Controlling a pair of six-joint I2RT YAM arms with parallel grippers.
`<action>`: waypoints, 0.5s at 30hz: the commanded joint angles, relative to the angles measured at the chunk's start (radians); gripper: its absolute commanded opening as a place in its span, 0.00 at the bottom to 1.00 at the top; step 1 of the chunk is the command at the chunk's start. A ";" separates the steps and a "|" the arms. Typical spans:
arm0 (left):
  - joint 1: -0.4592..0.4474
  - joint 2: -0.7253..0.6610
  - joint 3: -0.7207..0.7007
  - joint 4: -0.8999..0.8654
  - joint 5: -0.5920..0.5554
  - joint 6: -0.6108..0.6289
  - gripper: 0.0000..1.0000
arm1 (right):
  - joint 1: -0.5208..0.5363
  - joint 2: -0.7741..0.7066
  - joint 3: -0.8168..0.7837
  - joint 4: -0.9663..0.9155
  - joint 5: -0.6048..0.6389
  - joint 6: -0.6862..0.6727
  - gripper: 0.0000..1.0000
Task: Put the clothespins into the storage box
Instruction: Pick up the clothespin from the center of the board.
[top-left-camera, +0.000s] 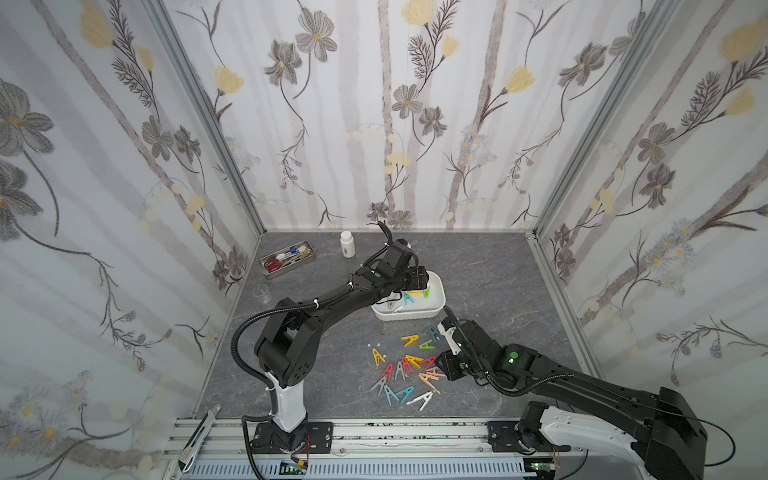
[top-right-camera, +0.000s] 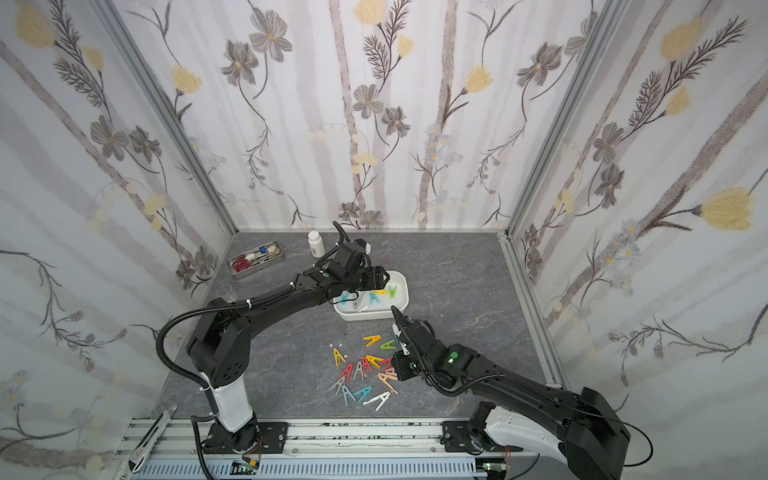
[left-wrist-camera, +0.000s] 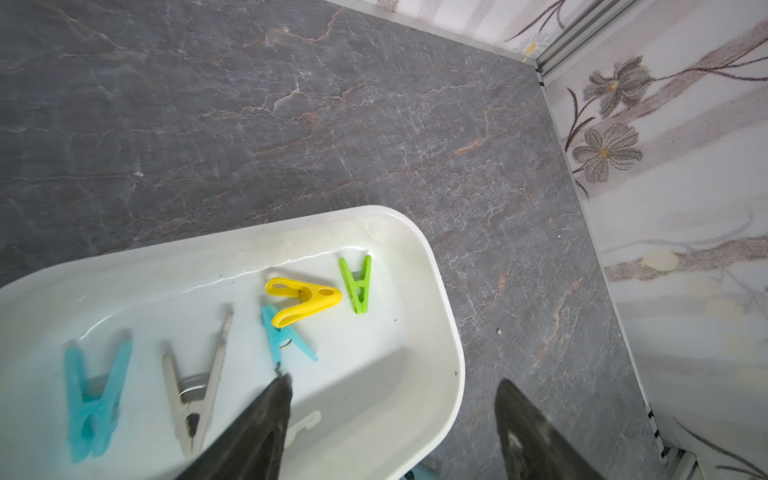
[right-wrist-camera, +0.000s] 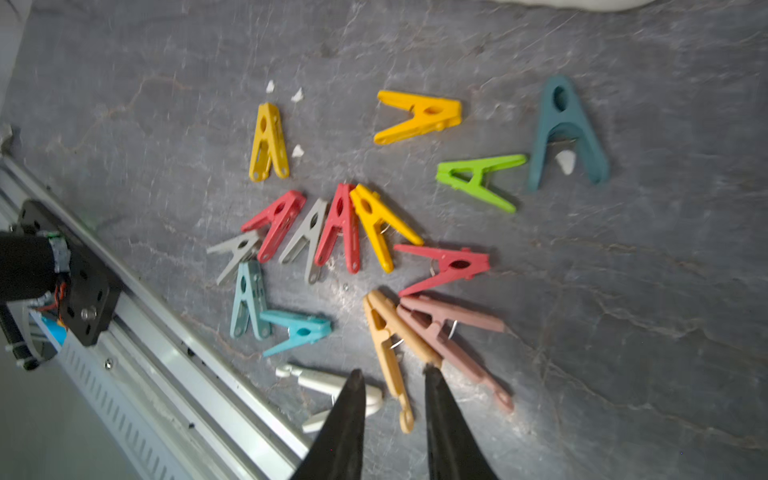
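Perhaps six clothespins (left-wrist-camera: 303, 299) lie in the storage box (left-wrist-camera: 451, 324), others before it

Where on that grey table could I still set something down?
Bare table runs from the storage box to the right wall and back to the rear wall. Crowded: the clothespins in front of the box under the right gripper, and the rear left corner with the metal tray and bottle.

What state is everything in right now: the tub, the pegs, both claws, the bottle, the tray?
storage box: upright, open-topped, partly filled.
clothespins in the box: several, lying loose.
clothespins outside the box: many, scattered flat.
left gripper: open, empty, over the box.
right gripper: narrowly open, over a peach clothespin.
white bottle: upright, capped.
metal tray: holds tools.
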 joint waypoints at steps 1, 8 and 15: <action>-0.001 -0.048 -0.052 -0.004 -0.045 0.011 0.77 | 0.070 0.031 -0.006 -0.060 0.048 0.052 0.26; 0.000 -0.147 -0.217 0.021 -0.047 -0.031 0.76 | 0.163 0.123 -0.019 0.006 0.051 0.060 0.32; 0.002 -0.186 -0.251 0.018 -0.058 -0.031 0.76 | 0.142 0.199 0.010 0.035 0.056 -0.006 0.34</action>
